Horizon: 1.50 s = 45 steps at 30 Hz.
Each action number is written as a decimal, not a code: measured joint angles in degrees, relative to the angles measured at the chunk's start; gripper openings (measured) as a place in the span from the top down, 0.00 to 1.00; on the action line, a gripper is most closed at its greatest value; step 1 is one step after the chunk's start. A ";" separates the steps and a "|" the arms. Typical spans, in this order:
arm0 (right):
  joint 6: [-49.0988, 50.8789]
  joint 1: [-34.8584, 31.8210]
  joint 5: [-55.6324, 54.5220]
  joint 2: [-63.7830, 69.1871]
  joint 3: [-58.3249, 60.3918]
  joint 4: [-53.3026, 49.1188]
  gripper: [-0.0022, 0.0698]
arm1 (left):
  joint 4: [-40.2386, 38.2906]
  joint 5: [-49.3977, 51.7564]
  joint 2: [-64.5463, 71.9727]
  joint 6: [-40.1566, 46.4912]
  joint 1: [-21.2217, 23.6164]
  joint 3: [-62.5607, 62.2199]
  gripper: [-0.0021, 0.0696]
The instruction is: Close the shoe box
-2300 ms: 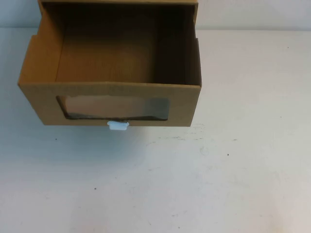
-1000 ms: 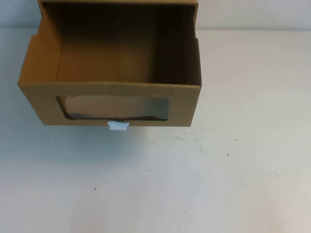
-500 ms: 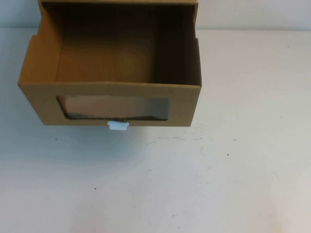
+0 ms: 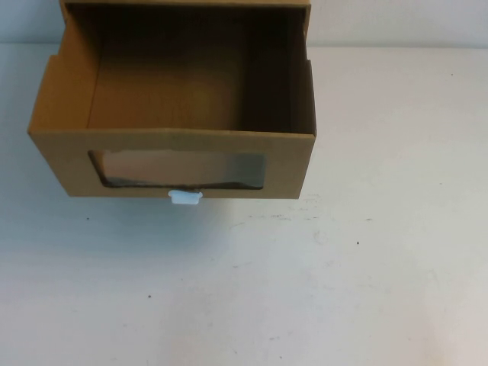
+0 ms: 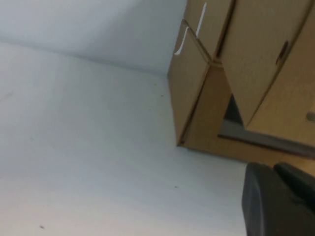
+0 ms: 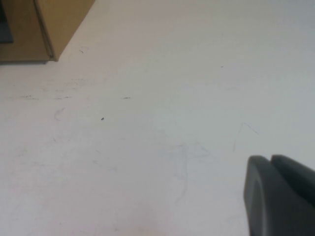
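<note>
The brown cardboard shoe box (image 4: 290, 164) stands at the table's back left with its drawer pulled out toward me, its inside bare. The front panel has a see-through window (image 4: 179, 169) with a small white tab (image 4: 185, 197) below it. The drawer's rear sits inside the outer sleeve (image 4: 301, 6). Neither arm shows in the high view. In the left wrist view my left gripper (image 5: 273, 168) is shut and empty, a short way from the box (image 5: 197, 88). In the right wrist view my right gripper (image 6: 270, 158) is shut and empty over bare table, far from the box's corner (image 6: 61, 19).
The white table (image 4: 343, 274) stretches in front of and to the right of the box, with a few small dark specks and faint scuffs. A pale wall (image 4: 396, 19) rises behind the table's back edge.
</note>
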 joint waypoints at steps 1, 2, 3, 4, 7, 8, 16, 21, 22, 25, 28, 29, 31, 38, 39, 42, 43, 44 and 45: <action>0.00 0.00 0.00 0.00 0.00 0.00 0.99 | -1.86 -0.30 0.00 -2.71 0.00 0.00 0.98; 0.00 0.00 0.00 0.00 0.00 0.00 0.99 | -2.91 -0.57 0.00 -4.23 0.00 0.00 0.98; 0.00 0.00 0.00 0.00 0.00 0.00 0.99 | -3.73 -1.11 0.00 -5.39 0.00 0.00 0.98; 0.00 0.00 0.00 0.00 0.00 0.00 0.99 | -4.18 -1.85 0.00 -5.98 0.00 0.00 0.98; 0.00 0.00 0.00 0.00 0.00 0.00 0.99 | -5.27 -4.87 0.00 -7.13 0.00 0.00 0.98; 0.00 0.00 0.00 0.00 0.00 0.00 0.99 | -5.59 -5.51 0.00 -7.38 0.00 0.00 0.98; 0.00 0.00 0.00 0.00 0.00 0.00 0.99 | -6.09 9.31 6.58 -4.63 -3.44 -17.51 0.98; 0.00 0.00 0.00 0.00 0.00 0.00 0.99 | -6.09 20.58 23.88 0.61 -7.88 -37.24 0.98; 0.00 0.00 0.00 0.00 0.00 0.00 0.99 | -6.09 22.31 27.76 2.60 -8.76 -41.25 0.98; 0.00 0.00 0.00 0.00 0.00 0.00 0.99 | -6.09 26.25 38.92 8.53 -10.22 -52.65 0.98; 0.00 0.00 0.00 0.00 0.00 0.00 0.99 | -5.82 30.79 49.34 13.83 -10.31 -64.81 0.98; 0.00 0.00 0.00 0.00 0.00 0.00 0.99 | -5.82 32.45 53.12 15.93 -10.31 -69.15 0.98; 0.00 0.00 0.00 0.00 0.00 0.00 0.99 | -6.00 35.54 59.92 19.81 -10.31 -77.55 0.98; 0.00 0.00 0.00 0.00 0.00 0.00 0.99 | -16.92 48.78 84.14 32.54 -7.45 -103.32 0.98; 0.00 0.00 0.00 0.00 0.00 0.00 0.99 | -20.15 50.53 86.78 34.08 -6.31 -106.99 0.98; 0.00 0.00 0.00 0.00 0.00 0.00 0.99 | -30.92 54.83 95.67 37.63 -1.65 -116.56 0.98; 0.00 0.00 0.00 0.00 0.00 0.00 0.99 | -33.65 55.37 98.68 38.21 -0.30 -119.78 0.98; 0.00 0.00 0.00 0.00 0.00 0.00 0.99 | -35.64 55.71 101.60 38.61 0.77 -122.92 0.98; 0.00 0.00 0.00 0.00 0.00 0.00 0.99 | -36.81 55.98 104.41 38.99 1.40 -125.36 0.98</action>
